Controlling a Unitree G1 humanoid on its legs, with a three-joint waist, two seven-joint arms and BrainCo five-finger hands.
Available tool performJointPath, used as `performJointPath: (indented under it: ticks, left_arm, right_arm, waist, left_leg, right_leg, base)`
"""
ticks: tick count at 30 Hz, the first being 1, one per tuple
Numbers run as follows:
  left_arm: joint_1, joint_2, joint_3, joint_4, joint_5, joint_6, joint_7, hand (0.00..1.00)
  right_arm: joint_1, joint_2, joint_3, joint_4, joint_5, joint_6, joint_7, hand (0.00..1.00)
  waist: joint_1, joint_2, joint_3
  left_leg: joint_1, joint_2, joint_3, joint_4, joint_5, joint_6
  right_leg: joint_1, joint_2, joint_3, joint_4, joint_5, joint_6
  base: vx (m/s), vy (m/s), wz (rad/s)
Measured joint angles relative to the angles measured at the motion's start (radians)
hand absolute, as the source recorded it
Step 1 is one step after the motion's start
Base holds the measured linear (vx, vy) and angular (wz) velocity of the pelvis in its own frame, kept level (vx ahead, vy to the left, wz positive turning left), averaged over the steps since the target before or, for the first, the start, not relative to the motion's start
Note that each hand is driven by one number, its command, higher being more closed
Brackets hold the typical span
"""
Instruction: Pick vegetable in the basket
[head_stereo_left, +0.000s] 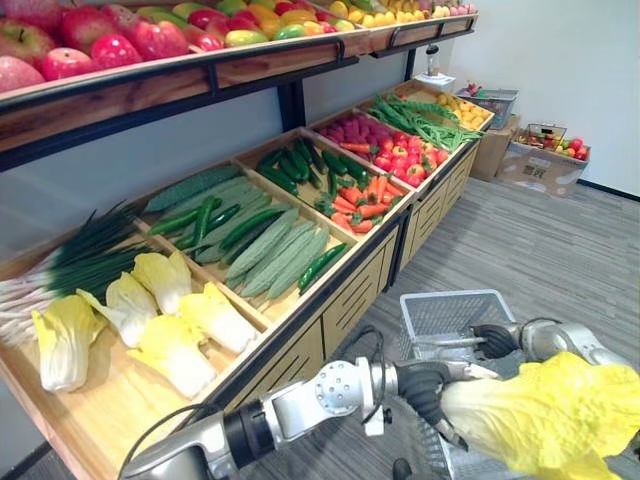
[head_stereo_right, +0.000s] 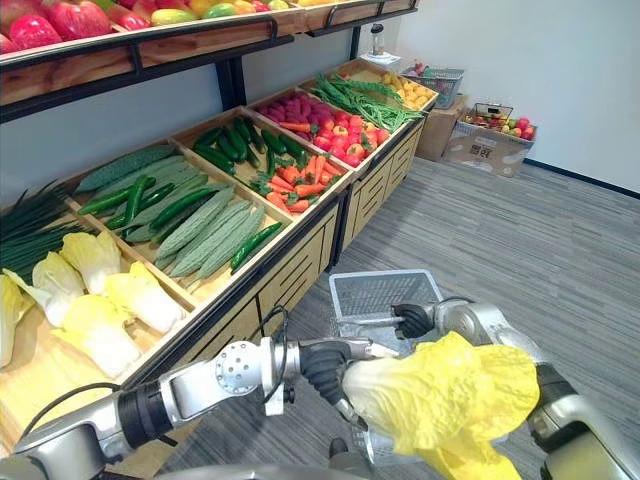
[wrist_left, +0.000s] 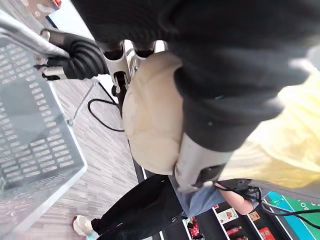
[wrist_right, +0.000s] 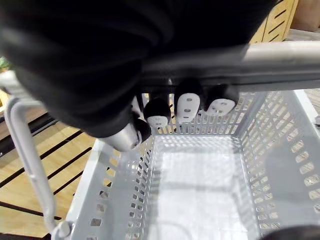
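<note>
The left hand (head_stereo_left: 425, 388) is clamped on a cabbage (head_stereo_left: 548, 415), fingers and thumb curled round its pale stem end while the yellow leaves fan out beyond the fingertips. The right hand (head_stereo_left: 495, 340) is closed round the handle (wrist_right: 280, 54) of the basket (head_stereo_left: 445, 318), its fingers (wrist_right: 187, 106) hooked over the bar so that the basket hangs beneath it. The two hands are close together, the left just on the near side of the right, and the cabbage appears to hang over the near end of the basket, above the rim rather than inside. The right wrist view looks straight down past the fingers onto the basket's floor, which is bare, so nothing has been put in yet. Well off to the left hand's far side, more cabbages (head_stereo_left: 175, 345) lie on the wooden shelf (head_stereo_left: 100, 405). As I judge it, the picking is done: the cabbage is off the shelf, firmly held and brought to the basket. What is left is the last part, lowering the cabbage past the rim, setting it on the floor of the basket and letting the fingers go, while the right hand holds the handle steady.
</note>
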Motion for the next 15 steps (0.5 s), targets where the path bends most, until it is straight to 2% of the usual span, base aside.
performJointPath:
  ticks: [7, 12, 15]
  left_arm:
    - [-0.005, -0.07, -0.031, 0.122, 0.04, 0.064, -0.022, 1.0]
    - [-0.005, -0.12, -0.054, 0.224, 0.114, 0.092, -0.02, 1.0]
    - [-0.005, -0.155, -0.057, 0.274, 0.148, 0.125, -0.018, 1.0]
  right_arm:
    - [-0.061, 0.005, 0.055, -0.005, 0.008, -0.001, 0.016, 1.0]
    - [-0.088, 0.036, 0.055, -0.005, 0.009, 0.0, 0.016, 1.0]
    - [-0.105, 0.046, 0.055, -0.005, 0.01, -0.002, 0.017, 1.0]
  waist:
    - [-0.014, 0.0, 0.0]
    - [-0.02, 0.0, 0.0]
    - [-0.025, 0.0, 0.001]
  left_leg:
    - [0.012, 0.0, 0.025, 0.0, -0.002, -0.003]
    - [0.029, 0.005, 0.05, 0.0, -0.005, -0.006]
    - [0.04, 0.004, 0.057, 0.0, -0.011, -0.014]
  right_leg:
    - [-0.016, 0.005, 0.007, 0.029, -0.01, -0.005]
    - [-0.016, 0.018, 0.02, 0.036, -0.014, -0.006]
    - [-0.018, 0.02, 0.025, 0.054, -0.028, -0.005]
  base:
    - [0.01, 0.037, -0.07]
    - [0.0, 0.037, -0.13]
    - [-0.02, 0.043, -0.07]
